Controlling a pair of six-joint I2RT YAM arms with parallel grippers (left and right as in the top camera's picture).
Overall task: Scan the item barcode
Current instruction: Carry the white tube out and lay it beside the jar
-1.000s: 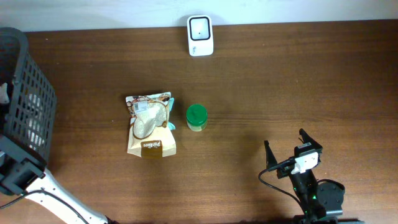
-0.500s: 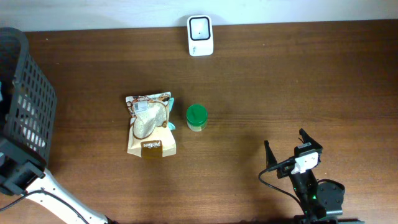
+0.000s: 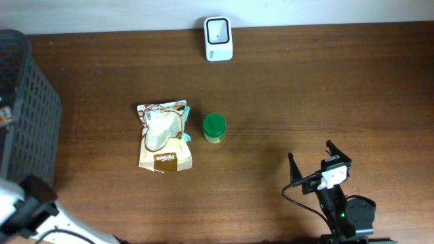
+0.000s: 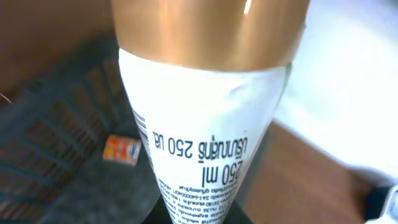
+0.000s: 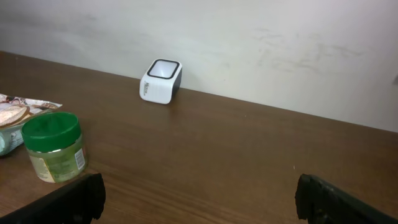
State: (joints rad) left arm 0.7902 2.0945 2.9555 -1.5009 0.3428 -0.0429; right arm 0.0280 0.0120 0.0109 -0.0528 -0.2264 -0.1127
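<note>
One tube, white with a bronze cap, is filling the left wrist view. Its narrow end is pointing down toward the left gripper, which is apparently clamping it there, though the fingers are barely showing. Behind the tube, one small orange box is lying on the floor of one dark basket, which is sitting at the table's left edge.

Three things are resting on the open table. One white scanner is standing at the far edge. One pouch is lying flat near the middle. One green-lidded jar is standing upright just beside the pouch, on its right.

The right gripper is hovering near the front right with its jaws spread wide, holding nothing, well apart from the jar.
</note>
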